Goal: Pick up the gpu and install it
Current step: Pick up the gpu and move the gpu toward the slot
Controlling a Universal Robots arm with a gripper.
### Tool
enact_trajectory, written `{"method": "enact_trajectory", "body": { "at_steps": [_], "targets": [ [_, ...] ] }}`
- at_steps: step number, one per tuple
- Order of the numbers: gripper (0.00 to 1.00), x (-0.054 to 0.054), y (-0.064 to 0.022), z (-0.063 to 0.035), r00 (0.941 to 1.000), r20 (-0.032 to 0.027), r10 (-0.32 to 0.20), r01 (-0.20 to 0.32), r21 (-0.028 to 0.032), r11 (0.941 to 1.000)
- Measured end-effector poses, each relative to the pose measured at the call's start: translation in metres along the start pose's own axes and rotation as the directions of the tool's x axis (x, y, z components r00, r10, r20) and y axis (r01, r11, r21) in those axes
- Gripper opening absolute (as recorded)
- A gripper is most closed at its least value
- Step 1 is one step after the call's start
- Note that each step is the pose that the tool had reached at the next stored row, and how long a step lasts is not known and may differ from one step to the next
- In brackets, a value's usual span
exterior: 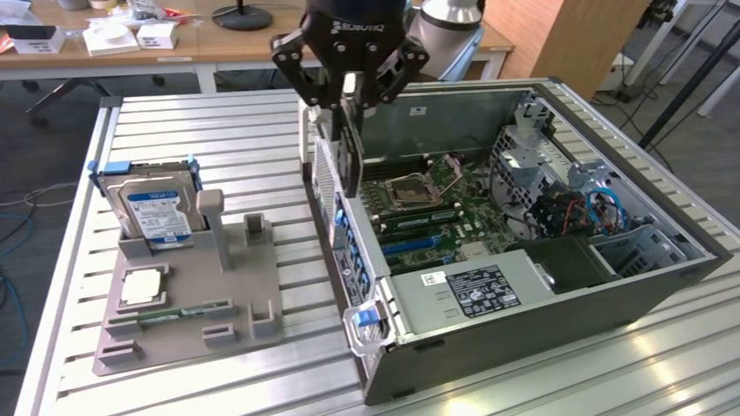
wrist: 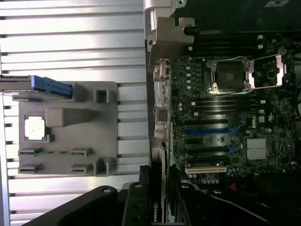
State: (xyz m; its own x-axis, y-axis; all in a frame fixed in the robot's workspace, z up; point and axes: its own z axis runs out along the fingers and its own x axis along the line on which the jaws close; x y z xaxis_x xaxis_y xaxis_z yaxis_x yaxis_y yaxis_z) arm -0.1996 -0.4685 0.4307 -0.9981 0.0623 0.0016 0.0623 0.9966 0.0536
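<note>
Hand grips gpu, seemingly above case's edge

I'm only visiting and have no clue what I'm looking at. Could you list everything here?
table: one, silver slats, under everything.
computer case: one, dark grey, open, exterior view's right.
motherboard: one, green, inside the case.
power supply: one, silver, black and white label, inside the case.
parts holder: one, grey, exterior view's left.
hard drive: one, silver, blue label, upright in the holder.
processor chip: one, silver, flat in the holder.
memory stick: one, green, in the holder.
gpu: one, black, held upright above the case's edge.
gripper: one, black, closed on the gpu.
</note>
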Motion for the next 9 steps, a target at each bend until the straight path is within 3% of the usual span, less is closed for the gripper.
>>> {"method": "enact_trajectory", "body": {
  "at_steps": [9],
  "targets": [
    [0.26, -0.041, 0.0026, 0.0001, 1.0000, -0.0003, -0.003, 0.003, -0.0034, 1.0000]
  ]
}}
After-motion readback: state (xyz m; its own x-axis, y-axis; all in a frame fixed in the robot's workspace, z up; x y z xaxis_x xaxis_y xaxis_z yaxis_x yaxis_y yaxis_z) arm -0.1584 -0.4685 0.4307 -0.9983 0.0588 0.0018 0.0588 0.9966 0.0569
